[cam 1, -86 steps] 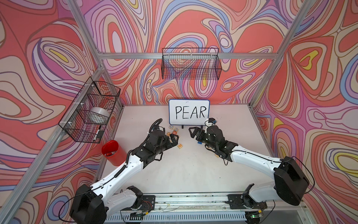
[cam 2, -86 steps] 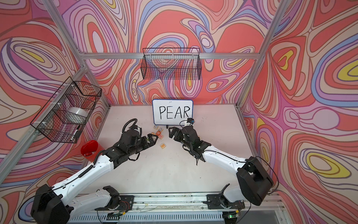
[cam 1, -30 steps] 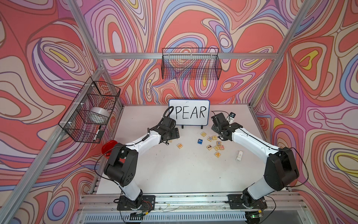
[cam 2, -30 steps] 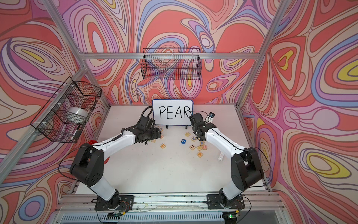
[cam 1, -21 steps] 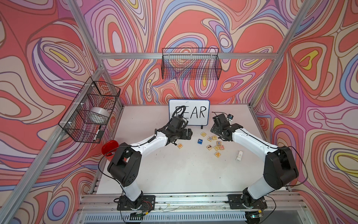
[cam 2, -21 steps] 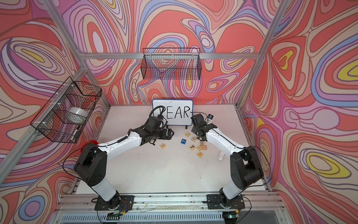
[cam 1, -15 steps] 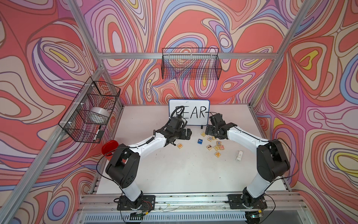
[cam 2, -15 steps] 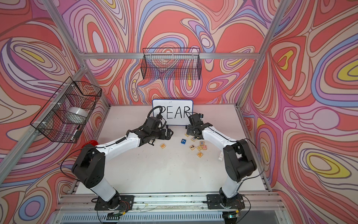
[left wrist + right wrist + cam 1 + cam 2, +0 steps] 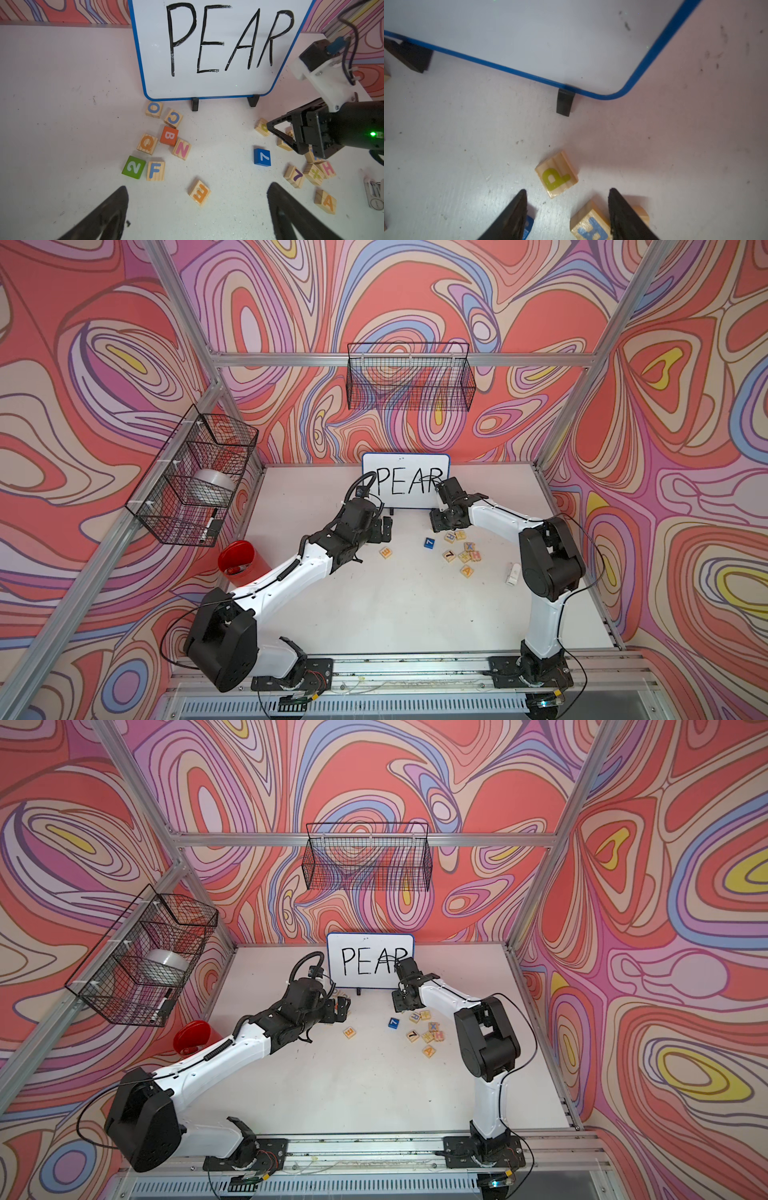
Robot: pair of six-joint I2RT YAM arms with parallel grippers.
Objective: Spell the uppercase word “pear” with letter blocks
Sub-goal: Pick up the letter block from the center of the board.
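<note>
Starting nearest the arm bases, the white tabletop [image 9: 395, 614] carries the orange A block [image 9: 467, 571] at the near edge of a loose cluster of cubes on the right side, flat and letter up. Further in and to the left, the orange-yellow E block [image 9: 199, 193] lies alone, apart from the other cubes. In the left wrist view it shows between the fingertips of the left claw [image 9: 197, 185], whose jaws stand wide and hold nothing. A solid blue 7 cube [image 9: 262, 157] sits between the E block and the cluster. Beyond it the right claw [image 9: 568, 190] hangs low over the tabletop, jaws part-way apart and gripping nothing. The blue R block [image 9: 588, 227] lies in the gap, close against one finger; contact cannot be confirmed. The yellow P block [image 9: 556, 176] lies flat just past the fingertips, touching neither. A second group of cubes, including a green 2 cube [image 9: 133, 167], lies on the left before the whiteboard [image 9: 405, 485], which stands upright farthest back on black feet, handwritten PEAR facing the arms.
</note>
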